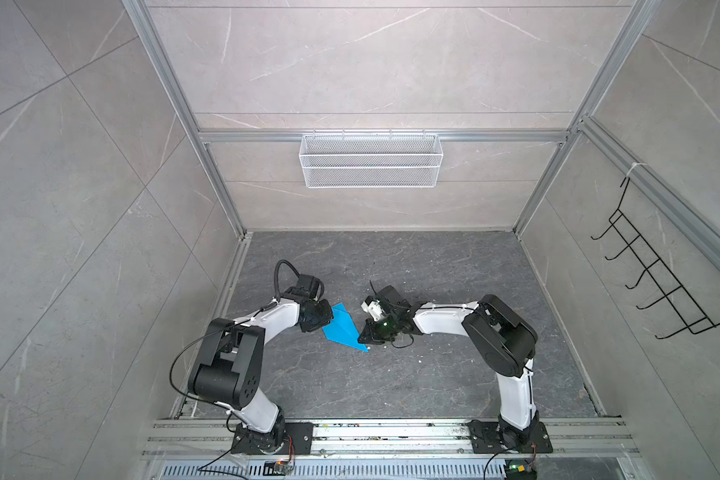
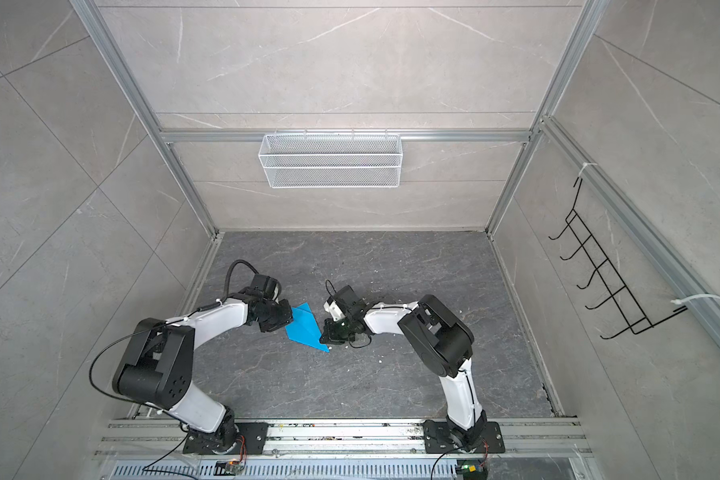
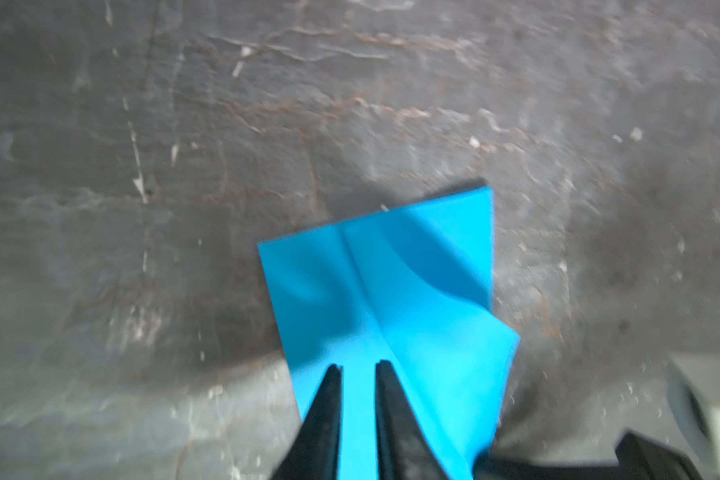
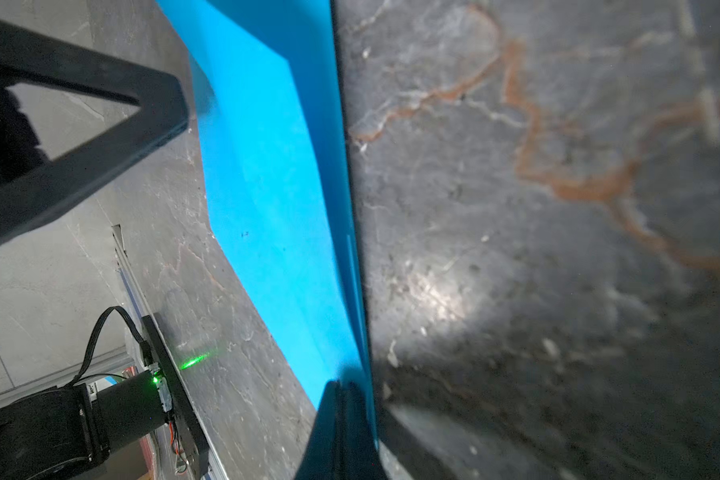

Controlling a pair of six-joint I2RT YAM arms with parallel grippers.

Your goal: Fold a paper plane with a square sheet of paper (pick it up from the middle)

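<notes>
right gripper (image 4: pixel 344 386) is pinching the paper plane (image 1: pixel 341 328); left gripper (image 3: pixel 358 368) is hanging open. probably wing folding is going on, needing a soft pinch next.

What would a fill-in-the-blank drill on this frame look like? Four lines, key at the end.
1. The paper plane lying on the dark table is ___ in colour.
2. The right pincer is ___ on the paper plane's edge.
3. The left pincer is ___, with paper showing between its jaws.
4. The white mesh basket hangs on the ___ wall.

Missing words: blue; shut; open; back.
</notes>
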